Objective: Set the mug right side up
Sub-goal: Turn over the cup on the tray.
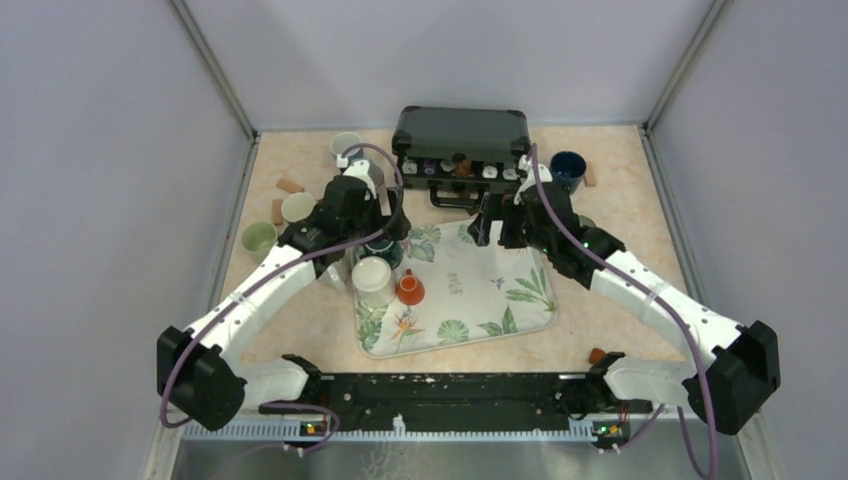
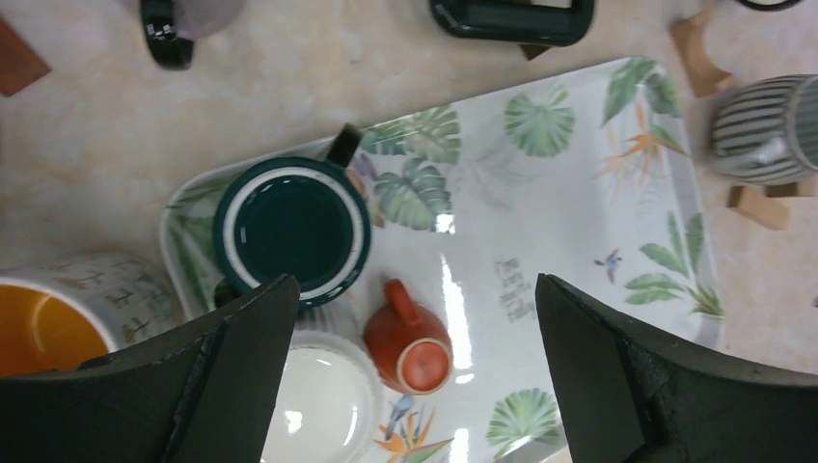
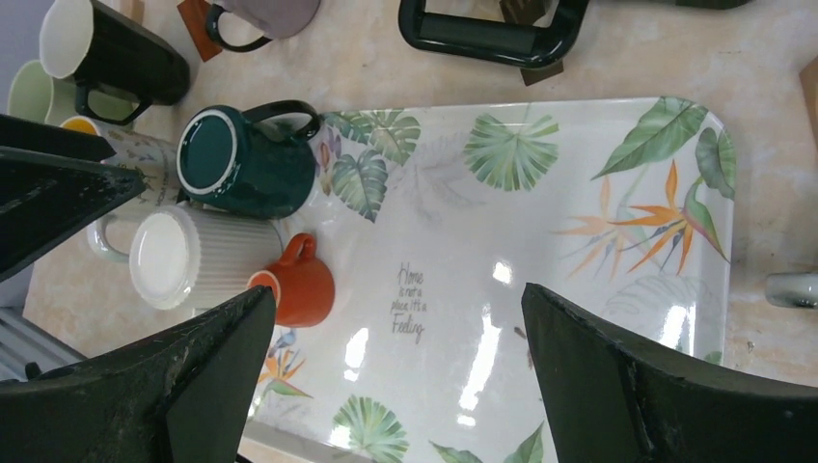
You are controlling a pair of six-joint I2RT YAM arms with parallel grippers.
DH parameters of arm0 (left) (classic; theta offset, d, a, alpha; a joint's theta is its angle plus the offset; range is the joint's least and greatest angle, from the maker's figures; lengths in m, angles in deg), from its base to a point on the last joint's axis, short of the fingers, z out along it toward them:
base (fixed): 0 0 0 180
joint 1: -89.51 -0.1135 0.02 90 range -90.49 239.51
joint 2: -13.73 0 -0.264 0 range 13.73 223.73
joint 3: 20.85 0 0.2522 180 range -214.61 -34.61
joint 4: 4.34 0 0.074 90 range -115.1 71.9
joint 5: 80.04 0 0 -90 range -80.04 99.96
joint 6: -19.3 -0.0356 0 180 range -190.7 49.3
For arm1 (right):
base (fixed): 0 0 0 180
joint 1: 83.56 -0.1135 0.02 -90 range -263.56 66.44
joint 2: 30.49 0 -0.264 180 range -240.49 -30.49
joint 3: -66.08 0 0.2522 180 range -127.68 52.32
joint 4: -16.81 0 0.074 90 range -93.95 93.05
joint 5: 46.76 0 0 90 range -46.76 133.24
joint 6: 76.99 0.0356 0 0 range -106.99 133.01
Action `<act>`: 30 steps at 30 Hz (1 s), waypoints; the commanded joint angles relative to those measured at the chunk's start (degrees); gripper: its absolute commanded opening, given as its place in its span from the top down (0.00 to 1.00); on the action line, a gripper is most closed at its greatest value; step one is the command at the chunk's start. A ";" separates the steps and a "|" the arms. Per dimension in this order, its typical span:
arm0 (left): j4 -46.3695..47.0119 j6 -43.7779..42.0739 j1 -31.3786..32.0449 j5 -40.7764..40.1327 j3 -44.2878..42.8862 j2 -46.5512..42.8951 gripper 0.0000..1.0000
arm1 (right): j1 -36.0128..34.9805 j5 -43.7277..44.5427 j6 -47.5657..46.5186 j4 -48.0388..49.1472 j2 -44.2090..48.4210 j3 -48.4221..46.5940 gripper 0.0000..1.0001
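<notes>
Three mugs stand upside down at the left end of the leaf-print tray (image 1: 480, 300): a dark green mug (image 2: 291, 229), a white ribbed mug (image 2: 318, 400) and a small orange mug (image 2: 410, 342). They also show in the right wrist view: green (image 3: 241, 159), white (image 3: 193, 256), orange (image 3: 299, 289). My left gripper (image 2: 415, 285) is open and empty, high above the back left of the tray, by the green mug. My right gripper (image 3: 397, 291) is open and empty above the tray's middle, apart from the mugs. In the top view the left arm partly hides the green mug.
A black case (image 1: 460, 135) stands at the back. Upright cups stand left of the tray: a pale green cup (image 1: 258, 238), a white cup (image 1: 298, 207), a black mug (image 3: 116, 58) and a floral mug with yellow inside (image 2: 68, 309). A dark blue cup (image 1: 567, 168) and a striped mug (image 2: 767, 130) stand at the right. Wooden blocks lie around.
</notes>
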 commanded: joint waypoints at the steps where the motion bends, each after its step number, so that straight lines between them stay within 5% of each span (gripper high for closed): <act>1: -4.58 -3.11 -2.33 -4.65 -2.35 2.58 0.01 | 0.15 1.05 -1.05 2.84 -0.07 -1.58 0.01; 14: -3.58 -3.01 -8.82 -0.94 -6.62 16.00 0.01 | 5.12 -2.00 -0.81 3.14 3.67 3.82 0.01; 30: -5.66 -4.37 -6.82 13.24 -16.94 28.32 0.01 | 6.44 -1.40 -0.32 3.20 6.31 6.05 0.01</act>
